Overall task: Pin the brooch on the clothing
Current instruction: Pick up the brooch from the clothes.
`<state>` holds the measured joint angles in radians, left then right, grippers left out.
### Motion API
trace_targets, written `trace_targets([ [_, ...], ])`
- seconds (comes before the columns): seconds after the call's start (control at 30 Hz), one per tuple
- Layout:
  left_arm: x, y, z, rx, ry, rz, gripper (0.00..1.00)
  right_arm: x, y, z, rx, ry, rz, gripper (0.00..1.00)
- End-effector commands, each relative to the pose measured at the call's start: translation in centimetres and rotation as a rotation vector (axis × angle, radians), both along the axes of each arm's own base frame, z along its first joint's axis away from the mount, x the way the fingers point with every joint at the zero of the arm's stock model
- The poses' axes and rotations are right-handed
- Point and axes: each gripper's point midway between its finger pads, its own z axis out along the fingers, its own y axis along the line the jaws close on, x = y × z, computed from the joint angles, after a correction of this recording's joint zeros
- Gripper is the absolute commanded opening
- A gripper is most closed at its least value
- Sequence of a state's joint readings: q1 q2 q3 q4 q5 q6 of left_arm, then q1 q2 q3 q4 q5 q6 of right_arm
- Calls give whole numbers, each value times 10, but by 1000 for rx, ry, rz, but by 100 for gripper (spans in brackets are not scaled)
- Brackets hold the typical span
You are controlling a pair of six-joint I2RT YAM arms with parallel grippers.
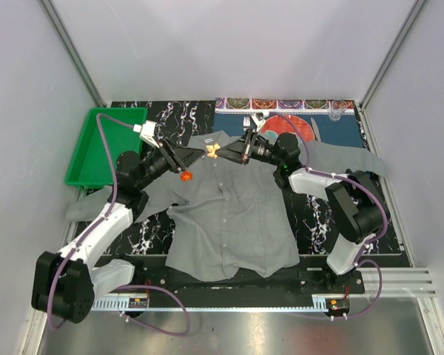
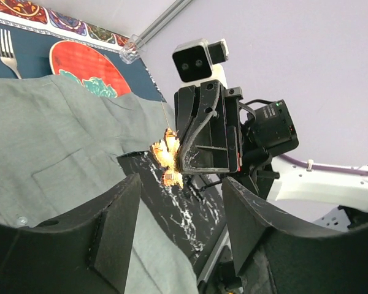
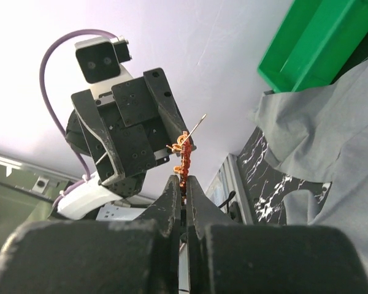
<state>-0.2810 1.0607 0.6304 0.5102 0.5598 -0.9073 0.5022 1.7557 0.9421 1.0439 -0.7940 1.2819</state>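
The grey shirt [image 1: 229, 214] lies flat on the table, collar at the far side. Above the collar, my right gripper [image 1: 226, 151] is shut on the lower end of the small orange-gold brooch [image 3: 184, 160], holding it upright off the cloth. Its thin pin [image 3: 199, 125] sticks out at the top. My left gripper [image 2: 181, 190] faces it from the other side, jaws open, with the brooch [image 2: 170, 160] just beyond the fingertips. In the right wrist view the brooch's top overlaps one left finger [image 3: 156, 122]; I cannot tell whether they touch.
A green bin [image 1: 107, 144] stands at the far left. A blue patterned placemat [image 1: 281, 118] with a red plate and a fork [image 2: 6, 49] lies behind the shirt. One sleeve [image 1: 355, 155] spreads to the right over the black marbled mat [image 1: 311, 214].
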Motion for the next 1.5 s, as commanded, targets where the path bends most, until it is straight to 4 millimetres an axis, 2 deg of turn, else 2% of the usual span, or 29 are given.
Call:
trace_targets([
  [0.0,0,-6,32,-117,-52,-27,57,6,-4,26,12,-94,-102,0],
  [0.2,3,-16,14,-107,3,-15,52,-5,5,26,26,-87,-83,0],
  [0.43,11,-17,7,-110,38,12,46,-14,9,35,52,-101,-66,0],
  [0.5,15,-15,-2,-100,76,39,46,-18,10,40,61,-112,-52,0],
  [0.53,18,-12,-9,-97,102,61,53,-19,10,39,60,-109,-50,0],
  [0.6,18,-11,-10,-104,108,62,55,-21,10,40,60,-111,-47,0],
  [0.73,13,-19,3,-120,55,24,46,-22,11,35,58,-96,-49,0],
  [0.93,13,-22,2,-121,44,11,38,-30,16,39,69,-113,-26,0],
  [1.03,11,-24,1,-119,44,5,28,-32,16,36,66,-109,-22,0],
  [1.17,12,-23,0,-120,50,10,20,-38,19,35,65,-108,-5,0],
  [1.23,10,-24,1,-118,42,-3,10,-39,19,32,59,-109,1,1],
  [1.27,9,-25,1,-114,36,-8,5,-39,20,30,54,-110,6,14],
  [1.3,7,-24,-1,-106,32,-15,0,-40,19,29,49,-109,11,18],
  [1.37,4,-22,-3,-86,9,-26,0,-40,15,24,27,-125,27,27],
  [1.4,1,-19,-9,-69,11,-41,0,-39,12,22,17,-124,28,38],
  [1.47,-3,-16,-13,-42,-10,-62,0,-35,0,18,-11,-131,29,47],
])
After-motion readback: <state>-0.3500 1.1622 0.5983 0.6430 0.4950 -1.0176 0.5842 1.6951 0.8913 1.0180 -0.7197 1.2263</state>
